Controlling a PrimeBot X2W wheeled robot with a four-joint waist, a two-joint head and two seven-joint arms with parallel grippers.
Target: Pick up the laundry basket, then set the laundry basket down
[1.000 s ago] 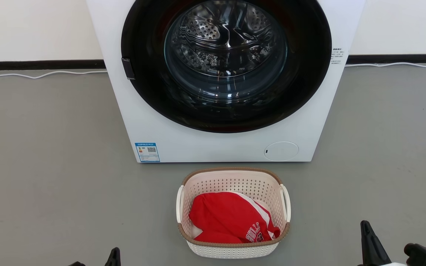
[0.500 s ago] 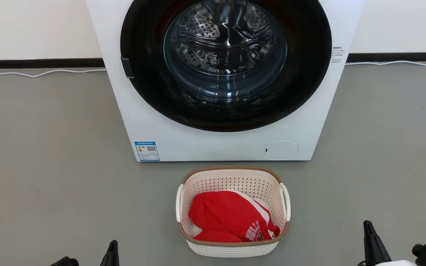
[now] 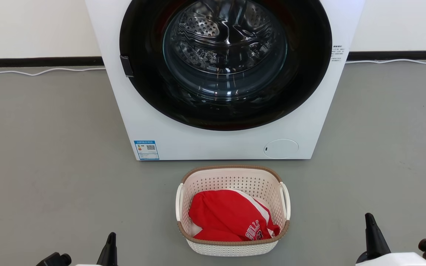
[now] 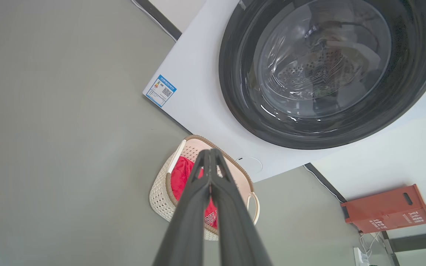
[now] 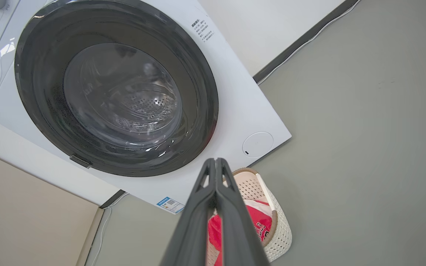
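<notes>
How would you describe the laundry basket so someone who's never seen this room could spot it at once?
Find the big white front-loading washing machine with the round dark glass door on the grey floor. Directly in front of it sits a small cream-white perforated plastic laundry basket. Its brown woven-look rim, white loop handles and the red jersey inside set it apart.

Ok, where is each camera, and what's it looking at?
Head view: on the robot's head, looking forward and down at the washing machine and the basket on the floor; left gripper and right gripper poke up at the bottom corners.
Left wrist view: on the left wrist, looking along its shut fingers towards the basket and washing machine.
Right wrist view: on the right wrist, looking along its shut fingers at the same two, from the other side.
Shared: all three show the basket with the red shirt.
</notes>
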